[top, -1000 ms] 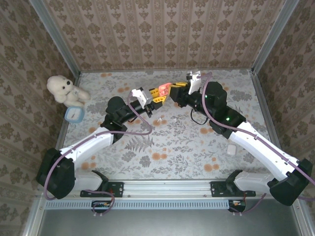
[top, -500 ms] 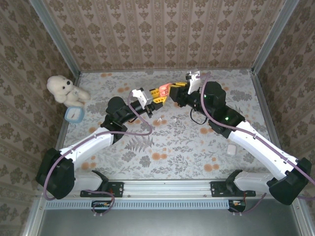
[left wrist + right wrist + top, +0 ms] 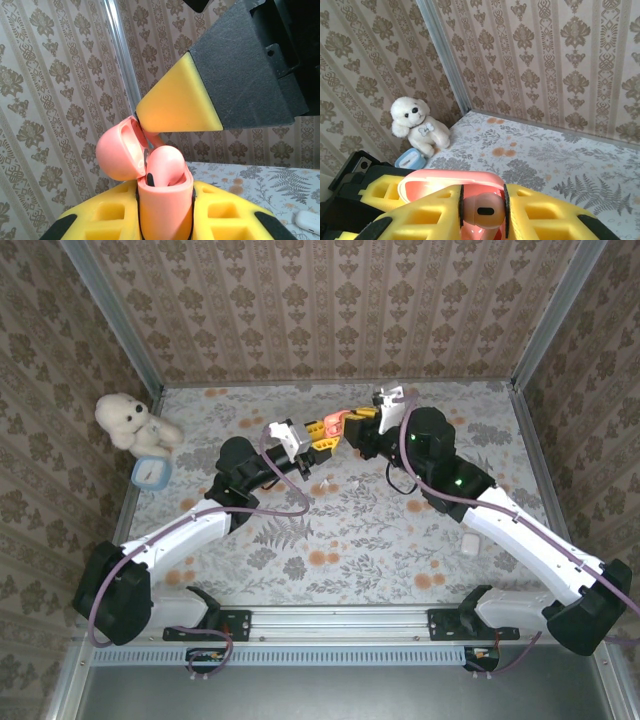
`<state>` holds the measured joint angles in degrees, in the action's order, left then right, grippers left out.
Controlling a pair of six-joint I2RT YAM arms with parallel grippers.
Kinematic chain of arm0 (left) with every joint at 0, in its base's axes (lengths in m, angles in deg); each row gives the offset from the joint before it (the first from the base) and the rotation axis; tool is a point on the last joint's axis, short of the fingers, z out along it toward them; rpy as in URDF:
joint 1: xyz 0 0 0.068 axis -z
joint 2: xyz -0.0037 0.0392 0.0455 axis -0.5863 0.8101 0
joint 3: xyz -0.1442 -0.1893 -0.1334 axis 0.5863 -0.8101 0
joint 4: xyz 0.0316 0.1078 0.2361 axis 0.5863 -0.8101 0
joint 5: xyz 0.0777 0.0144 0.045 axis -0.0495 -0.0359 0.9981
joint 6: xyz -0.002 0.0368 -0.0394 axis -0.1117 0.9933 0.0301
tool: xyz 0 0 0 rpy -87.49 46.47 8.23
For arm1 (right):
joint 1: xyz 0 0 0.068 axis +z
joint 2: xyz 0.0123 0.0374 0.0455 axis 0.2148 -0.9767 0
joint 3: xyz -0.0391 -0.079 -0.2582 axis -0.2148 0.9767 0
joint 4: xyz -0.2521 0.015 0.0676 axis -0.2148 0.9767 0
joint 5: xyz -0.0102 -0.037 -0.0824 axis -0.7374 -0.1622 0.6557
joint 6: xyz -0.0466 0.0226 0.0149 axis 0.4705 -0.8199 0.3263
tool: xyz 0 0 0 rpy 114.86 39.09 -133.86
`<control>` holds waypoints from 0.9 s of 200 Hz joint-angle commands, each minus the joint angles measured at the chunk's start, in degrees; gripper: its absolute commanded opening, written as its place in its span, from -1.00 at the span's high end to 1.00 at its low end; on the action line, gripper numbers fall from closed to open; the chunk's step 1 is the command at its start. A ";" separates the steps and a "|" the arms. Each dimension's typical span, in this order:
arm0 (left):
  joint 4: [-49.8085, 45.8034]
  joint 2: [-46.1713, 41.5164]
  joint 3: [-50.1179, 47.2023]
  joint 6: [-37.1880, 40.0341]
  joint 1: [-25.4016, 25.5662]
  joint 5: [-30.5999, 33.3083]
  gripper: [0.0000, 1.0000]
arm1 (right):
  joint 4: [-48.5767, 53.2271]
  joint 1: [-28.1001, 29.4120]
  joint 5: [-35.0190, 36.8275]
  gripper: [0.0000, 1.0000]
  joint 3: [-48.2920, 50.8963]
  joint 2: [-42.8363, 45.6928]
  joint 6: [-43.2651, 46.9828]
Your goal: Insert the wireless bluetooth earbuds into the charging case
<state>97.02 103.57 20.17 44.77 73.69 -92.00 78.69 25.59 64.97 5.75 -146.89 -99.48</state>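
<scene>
The orange-pink charging case (image 3: pixel 165 205) stands upright with its lid (image 3: pixel 119 152) flipped open, and my left gripper (image 3: pixel 165 225) is shut on its body. One orange-pink earbud (image 3: pixel 169 167) sits in the case's mouth. My right gripper (image 3: pixel 482 197) is shut on another orange-pink earbud (image 3: pixel 482 211), held right at the open case, with the lid (image 3: pixel 445 176) just behind it. Its yellow fingertip (image 3: pixel 177 105) touches the lid's edge. From above, both grippers meet at the case (image 3: pixel 327 425), raised over the far middle of the table.
A white plush dog (image 3: pixel 128 420) and a small blue box (image 3: pixel 150 472) sit at the far left corner. A white rounded case (image 3: pixel 470 543) lies on the right of the table, and a tiny white piece (image 3: pixel 322 483) near the middle. Patterned walls enclose the floral table.
My right arm has edged slightly left toward the case. The left arm and the case have held still.
</scene>
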 commanded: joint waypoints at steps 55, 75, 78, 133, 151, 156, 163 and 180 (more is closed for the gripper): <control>1.04 -1.14 3.06 -0.03 0.51 0.31 1.00 | 3.99 4.22 6.53 0.50 -0.15 0.74 8.03; 1.03 -1.07 3.06 0.04 0.47 0.44 1.00 | 4.71 5.15 6.80 0.50 -0.14 0.83 9.40; 0.99 -1.05 3.02 0.03 0.47 0.46 1.00 | 4.88 5.26 6.80 0.50 -0.15 0.84 9.48; 1.08 -0.79 3.15 -0.29 0.61 0.50 1.00 | 7.02 6.02 5.30 0.44 -0.97 0.18 10.11; 1.07 -0.83 3.10 -0.38 0.61 0.57 1.00 | 7.85 6.17 4.57 0.43 -1.63 -0.38 10.20; 1.13 -0.86 3.15 -0.36 0.56 0.51 1.00 | 7.90 6.24 4.54 0.43 -1.72 -0.46 10.20; 1.11 -0.85 3.15 -0.45 0.58 0.51 1.00 | 7.88 6.26 4.60 0.42 -1.73 -0.49 10.20; 1.08 -0.97 3.04 -0.45 0.56 0.62 1.00 | 7.92 6.30 5.04 0.41 -1.65 -0.53 10.24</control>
<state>94.50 103.57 20.28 44.77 73.87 -92.05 82.34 30.75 71.57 5.18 -146.80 -90.16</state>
